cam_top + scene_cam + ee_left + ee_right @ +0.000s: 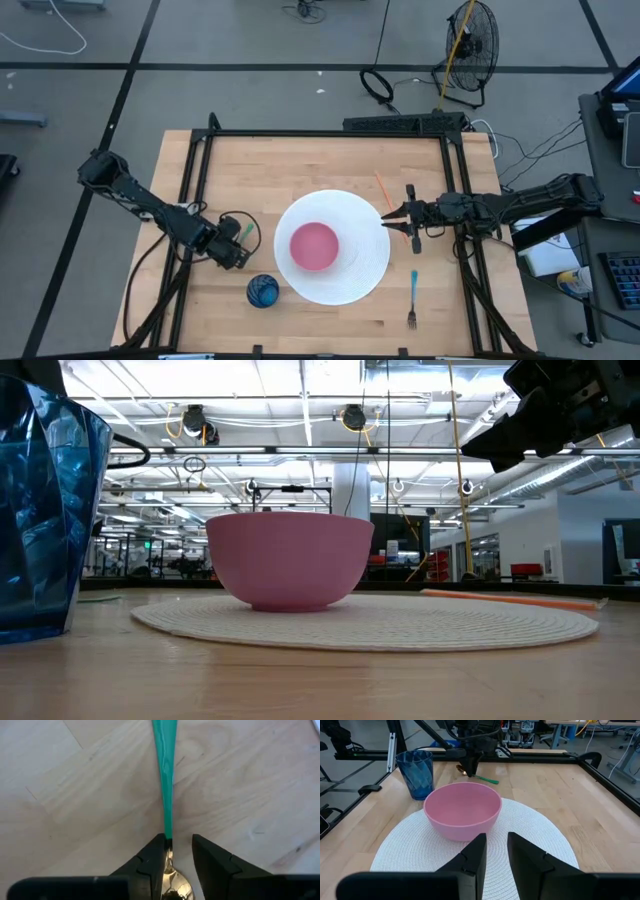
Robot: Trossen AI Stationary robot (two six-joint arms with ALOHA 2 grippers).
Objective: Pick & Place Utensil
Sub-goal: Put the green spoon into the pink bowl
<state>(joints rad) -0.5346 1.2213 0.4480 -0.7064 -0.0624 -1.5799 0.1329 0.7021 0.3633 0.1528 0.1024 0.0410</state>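
The green-handled spoon (165,795) lies on the table (330,160) at lower left, between the parted left gripper (178,851) fingers. The empty right gripper (495,847), slightly apart, hovers over the placemat (530,835). A withdrawing finger could drag the spoon askew.

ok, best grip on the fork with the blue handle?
Take the fork from straight above at mid-handle, fingers across its width. It lies flat on the table, apart from the mat, tines toward the near edge. The right gripper is nearest.
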